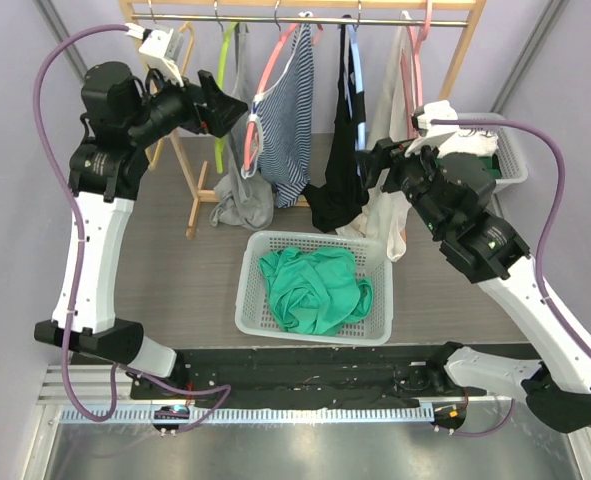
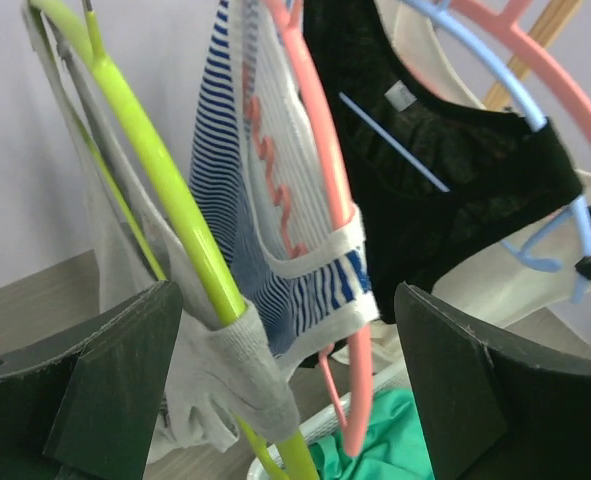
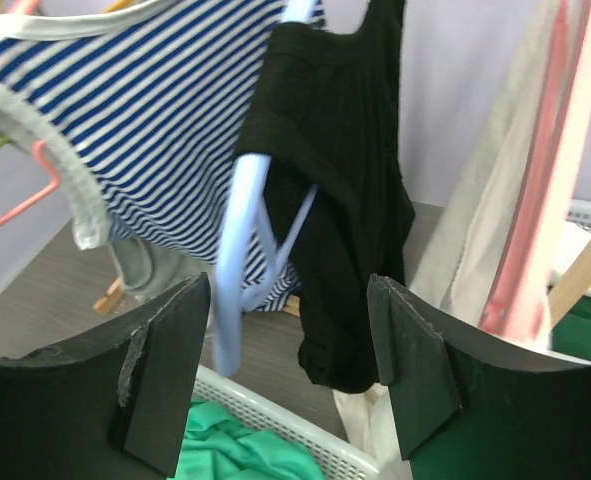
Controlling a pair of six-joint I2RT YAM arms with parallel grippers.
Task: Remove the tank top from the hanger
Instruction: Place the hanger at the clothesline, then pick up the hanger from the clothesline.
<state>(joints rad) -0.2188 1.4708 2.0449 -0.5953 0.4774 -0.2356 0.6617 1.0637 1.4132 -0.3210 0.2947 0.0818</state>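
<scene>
Rail stock, left to right: grey top [image 1: 243,195] on green hanger [image 1: 222,90], striped top [image 1: 285,110], black top [image 1: 340,170], cream garment [image 1: 387,100]. They hang packed close, edges overlapping (no gap for you between them). Below: white basket [image 1: 246,290] bars your low route. Passage: near side, above the basket. Left flank: wooden rack [image 1: 186,180] leg.

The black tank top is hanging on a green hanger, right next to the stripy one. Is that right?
Not quite. The black tank top hangs on a light blue hanger, not a green one. The right wrist view shows this clearly. It does hang right next to the stripy one.
</scene>
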